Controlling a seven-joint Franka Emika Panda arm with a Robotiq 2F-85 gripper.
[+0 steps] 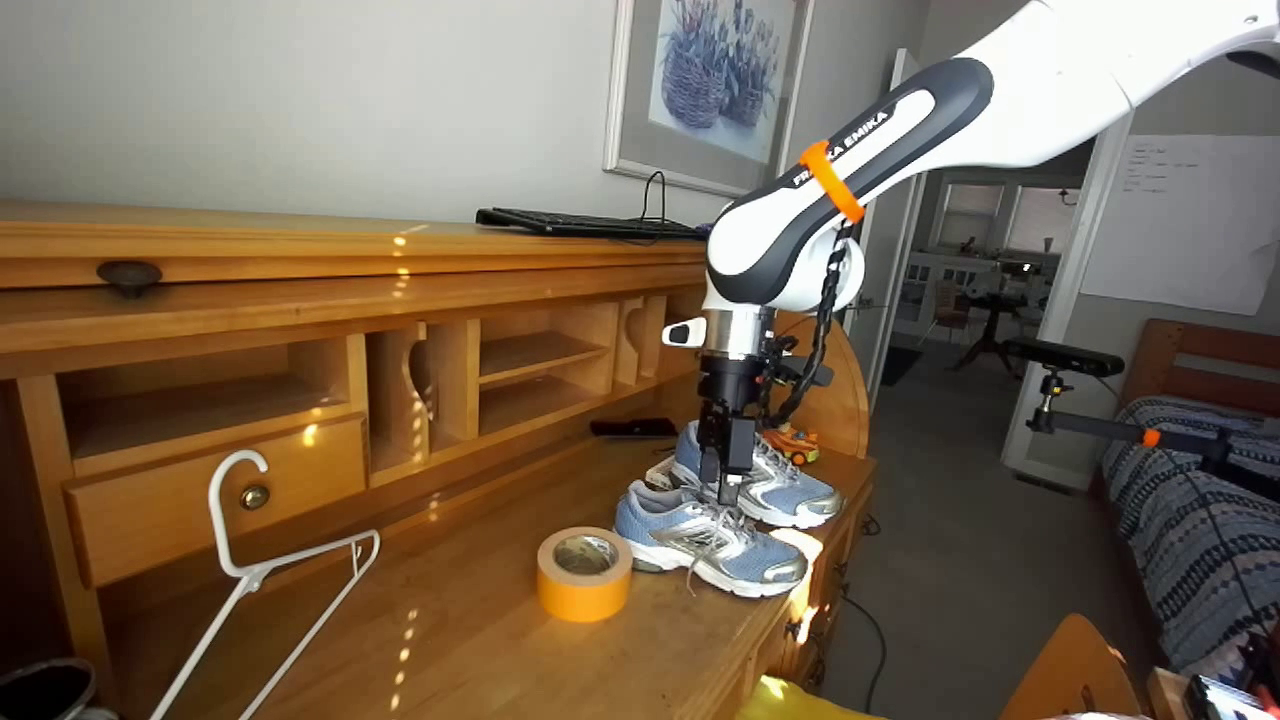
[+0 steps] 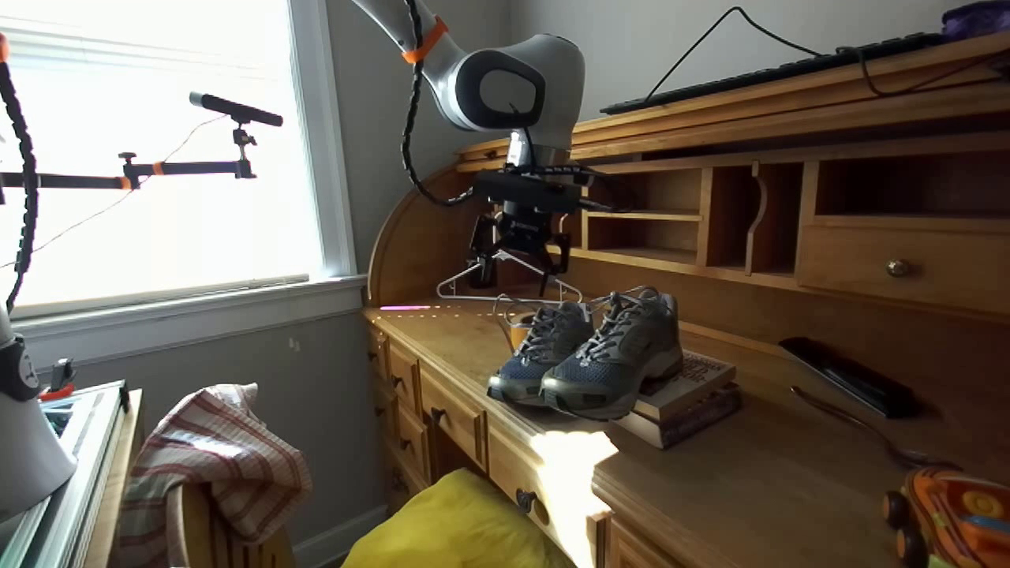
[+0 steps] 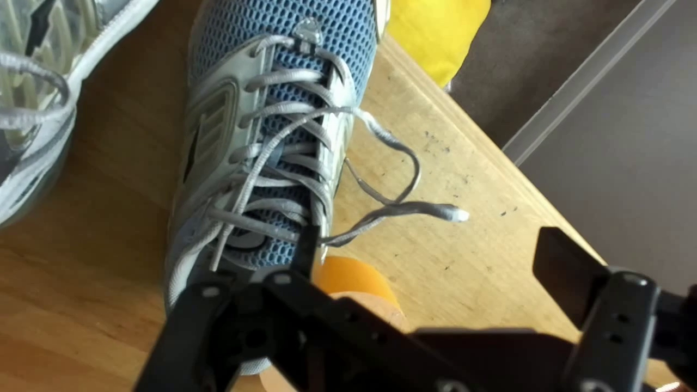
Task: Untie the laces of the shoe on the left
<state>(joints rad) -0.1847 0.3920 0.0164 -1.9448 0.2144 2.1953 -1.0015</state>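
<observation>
**Loose lace tail (image 3: 425, 208) lies below, between your parted jaws**

Your jaws stand wide apart and grip nothing. In the wrist view they sit crosswise to the long axis of the shoe (image 3: 213, 130): one side covers the ankle end of its laces (image 3: 279, 203), the other hangs out toward the front edge of the worktop (image 1: 500, 640).

The laces lie beneath them and toward the toe; a slack loop (image 3: 393, 140) and the tail spill off the shoe's flank on the front-edge side. Your next move turns on that offset: judging from here, a slight shift toewards, then down, should bring the tail onto the closing line. No tight bow shows, but one side of the jaws hides part of the laces, so you can't tell whether a knot is there.

The toe points slantwise at the front edge. Just beside the heel is the tape roll (image 1: 585, 597). Past the other flank stands the matching shoe (image 2: 635, 351), next to stacked books (image 2: 690, 386); farthest off, near an end edge, is a toy car (image 1: 797, 448).
</observation>
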